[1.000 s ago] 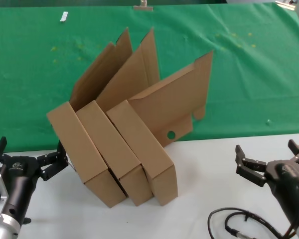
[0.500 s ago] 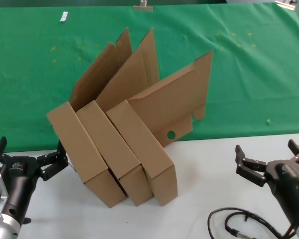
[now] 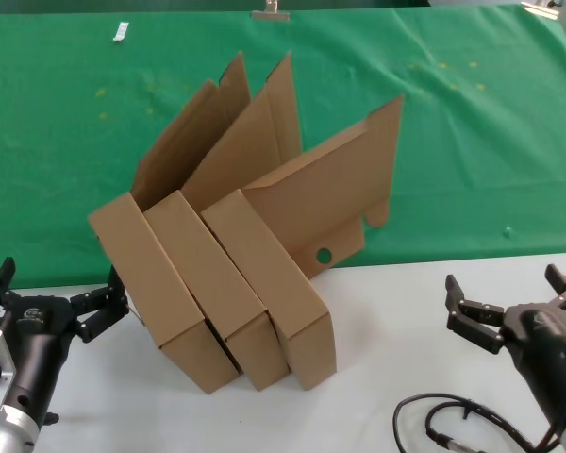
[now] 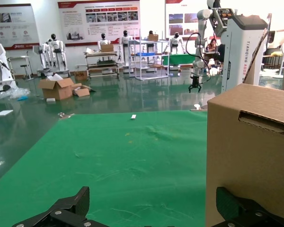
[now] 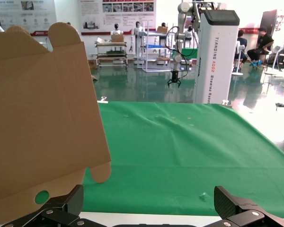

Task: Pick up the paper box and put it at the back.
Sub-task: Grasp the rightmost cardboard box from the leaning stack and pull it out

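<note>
Three alike brown cardboard boxes lean side by side across the edge of the green cloth [image 3: 453, 142], their lids open and raised behind them: the left box [image 3: 156, 293], the middle box [image 3: 217, 283], the right box [image 3: 274, 283]. My left gripper [image 3: 58, 283] is open and empty above the white table, just left of the left box; in the left wrist view [image 4: 154, 203] that box [image 4: 248, 156] stands right beside one finger. My right gripper [image 3: 505, 283] is open and empty, well right of the boxes. The right wrist view [image 5: 149, 201] shows the right box's lid [image 5: 42, 127].
The white tabletop [image 3: 387, 330] runs along the front. A black cable [image 3: 453, 425] loops at the front right beside my right arm. A small white object [image 3: 121, 31] and a metal clip [image 3: 270, 11] lie at the cloth's far edge.
</note>
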### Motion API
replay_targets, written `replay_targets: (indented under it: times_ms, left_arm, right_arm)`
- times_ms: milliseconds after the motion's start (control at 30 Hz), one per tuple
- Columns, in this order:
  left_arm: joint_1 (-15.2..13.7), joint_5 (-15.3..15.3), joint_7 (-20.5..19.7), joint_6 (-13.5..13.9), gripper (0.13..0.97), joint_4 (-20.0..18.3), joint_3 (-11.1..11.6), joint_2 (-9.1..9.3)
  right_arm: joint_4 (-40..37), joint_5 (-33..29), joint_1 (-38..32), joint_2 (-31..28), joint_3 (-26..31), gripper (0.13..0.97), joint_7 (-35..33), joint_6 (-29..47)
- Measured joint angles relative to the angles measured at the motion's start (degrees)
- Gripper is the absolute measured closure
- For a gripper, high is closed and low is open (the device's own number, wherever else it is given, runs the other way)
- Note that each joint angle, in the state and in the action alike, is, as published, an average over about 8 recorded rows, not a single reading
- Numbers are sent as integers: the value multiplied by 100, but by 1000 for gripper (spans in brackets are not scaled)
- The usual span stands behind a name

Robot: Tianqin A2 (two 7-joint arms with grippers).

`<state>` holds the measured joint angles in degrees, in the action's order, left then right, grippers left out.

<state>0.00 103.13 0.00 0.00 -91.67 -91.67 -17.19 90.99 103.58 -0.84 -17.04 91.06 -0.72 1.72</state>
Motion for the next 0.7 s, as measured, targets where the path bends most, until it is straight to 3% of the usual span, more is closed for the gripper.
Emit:
replay_targets:
  times_ms: [233,533,700]
  left_arm:
    - [0,0,0,0,169,0,0,0]
    - [0,0,0,0,272,0,0,0]
    - [0,0,0,0,377,0,0,0]
  right_arm:
    - [0,0,0,0,0,129,0,0]
    - [0,0,0,0,0,129,0,0]
    - [0,0,0,0,0,129,0,0]
